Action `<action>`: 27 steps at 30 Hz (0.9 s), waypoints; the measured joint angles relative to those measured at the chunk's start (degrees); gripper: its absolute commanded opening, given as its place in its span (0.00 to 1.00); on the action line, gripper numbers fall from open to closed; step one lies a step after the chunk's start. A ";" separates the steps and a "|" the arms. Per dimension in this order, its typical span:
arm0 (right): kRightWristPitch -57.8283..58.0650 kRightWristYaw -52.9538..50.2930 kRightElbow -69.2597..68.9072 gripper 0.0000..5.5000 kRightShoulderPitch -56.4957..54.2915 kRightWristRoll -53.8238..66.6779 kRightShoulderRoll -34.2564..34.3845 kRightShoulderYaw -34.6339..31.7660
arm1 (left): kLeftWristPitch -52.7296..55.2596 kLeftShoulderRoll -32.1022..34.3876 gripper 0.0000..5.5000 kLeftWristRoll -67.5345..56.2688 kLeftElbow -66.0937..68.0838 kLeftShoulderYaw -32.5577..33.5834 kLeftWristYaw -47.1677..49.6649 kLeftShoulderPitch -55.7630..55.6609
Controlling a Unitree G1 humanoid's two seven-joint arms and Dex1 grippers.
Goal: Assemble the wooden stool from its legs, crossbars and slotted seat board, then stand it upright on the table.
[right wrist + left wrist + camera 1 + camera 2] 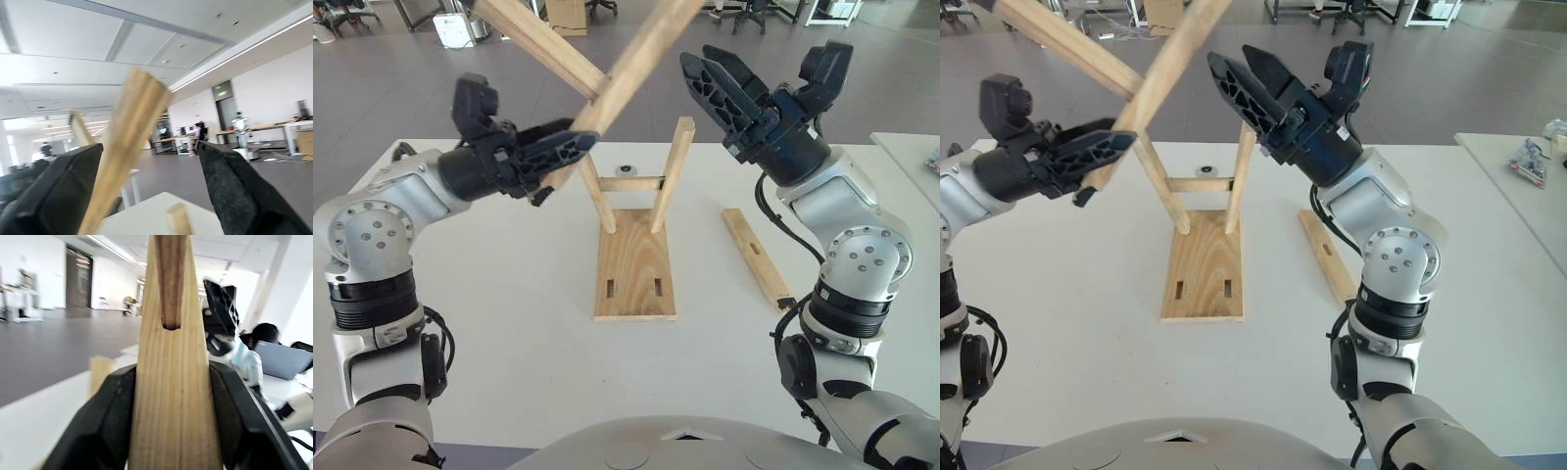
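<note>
No lettering can be read anywhere.

A small green lit sign (218,88) stands on the white wall just above a dark doorway (226,115) in the room behind, and its characters are too small to tell. A second green lit sign (94,258) stands above another dark doorway (78,284), also unreadable. A small colourful packet (1533,157) lies on the white side table (1518,201), at about 2 o'clock from the pale wooden slotted seat board (1203,269). Its print is too small and blurred to read.
</note>
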 measured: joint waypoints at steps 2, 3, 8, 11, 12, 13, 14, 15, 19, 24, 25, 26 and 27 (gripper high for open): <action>1.19 0.43 1.46 0.77 -0.64 3.10 -1.26 -0.43 | 0.39 -0.50 0.37 -0.56 -0.40 -1.24 -0.96 -0.06; 1.84 0.57 2.26 0.77 -0.65 5.28 -1.46 -0.71 | 0.40 -0.83 0.37 -0.97 -0.55 -1.46 -1.00 -0.08; 5.68 0.05 4.82 0.68 -0.73 16.73 -3.68 -2.27 | 1.61 -1.38 0.37 -2.37 -1.92 -2.52 -1.49 -0.08; 6.84 -0.48 6.53 0.57 -0.72 25.33 -4.69 -2.75 | 2.86 -1.49 0.37 -4.35 -1.95 -2.52 -1.57 -0.07; 7.59 -0.27 6.71 0.53 -0.59 28.20 -5.62 -2.82 | 2.98 -1.49 0.37 -4.43 -1.96 -2.52 -1.66 -0.06; 8.08 0.01 6.81 0.49 -0.34 30.23 -6.33 -2.95 | 3.50 -1.49 0.37 -5.46 -2.02 -2.52 -1.95 -0.06; 8.49 0.48 6.89 0.45 0.00 32.18 -7.24 -2.96 | 3.94 -1.52 0.37 -6.51 -2.13 -2.52 -2.17 -0.05; 8.74 0.80 7.14 0.40 0.33 33.77 -8.19 -2.94 | 4.22 -1.53 0.37 -7.21 -2.46 -2.55 -2.23 -0.06; 9.01 1.33 7.97 0.38 0.69 35.13 -10.29 -2.43 | 5.28 -1.54 0.37 -8.37 -2.50 -2.91 -1.86 -0.06; 8.38 1.51 8.40 0.38 1.51 35.69 -11.26 -1.80 | 6.50 -2.07 0.37 -10.03 -2.43 -3.05 0.17 0.08; 8.26 1.53 8.39 0.38 1.51 35.74 -11.43 -1.63 | 6.81 -2.31 0.37 -10.80 -2.40 -2.99 0.95 0.09; 8.19 1.52 8.39 0.38 1.60 35.82 -11.72 -1.49 | 7.54 -2.38 0.44 -11.42 -2.40 -2.76 1.48 0.22; 8.19 1.52 8.39 0.38 1.66 35.93 -11.92 -1.36 | 7.76 -2.35 0.46 -11.88 -2.48 -2.58 1.51 0.77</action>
